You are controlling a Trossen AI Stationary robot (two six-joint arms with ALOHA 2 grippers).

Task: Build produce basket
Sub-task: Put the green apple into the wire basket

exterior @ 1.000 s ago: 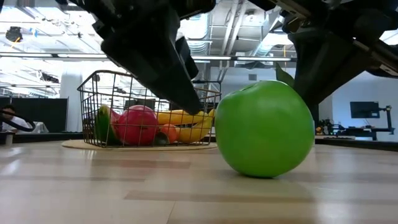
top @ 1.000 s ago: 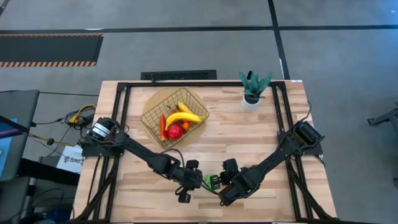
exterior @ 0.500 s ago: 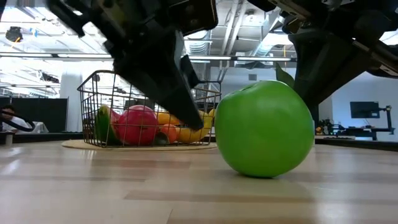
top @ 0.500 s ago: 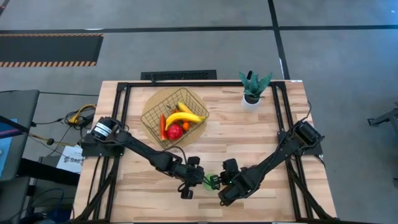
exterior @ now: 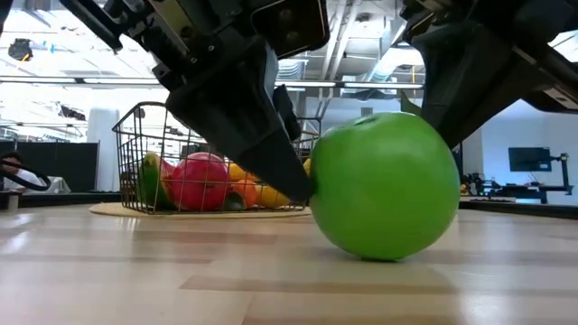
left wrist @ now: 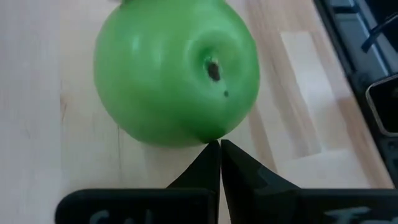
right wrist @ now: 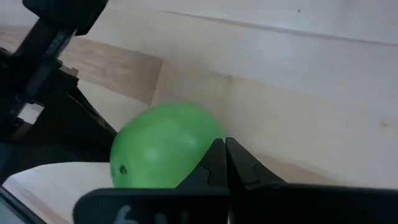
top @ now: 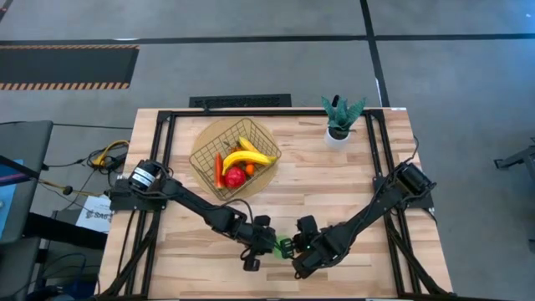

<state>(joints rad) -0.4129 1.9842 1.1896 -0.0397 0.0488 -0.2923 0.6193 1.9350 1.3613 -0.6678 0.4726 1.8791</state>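
A green apple rests on its underside on the wooden table near the front edge; it is right of the middle in the low view. My left gripper is shut, its tips at the apple's left side. My right gripper is shut, its tips at the apple's right side. The wire basket stands on a round tan mat at the far left; it holds yellow bananas, a red apple and a red-orange stick. My left gripper touches the apple's side with the tips of its shut fingers. It slants down from the table's left. The apple sits on the table. My right gripper has its shut fingertips at the apple's edge; whether they touch cannot be told.
A green potted plant in a white pot stands at the table's far right. A black frame runs along the table's edges. Bare wood lies between the basket and the apple.
My left gripper has gone toward the table's right edge and down, until its shut tips reach the green apple. My right gripper has shifted slightly toward the apple. The apple has shifted a little on the table.
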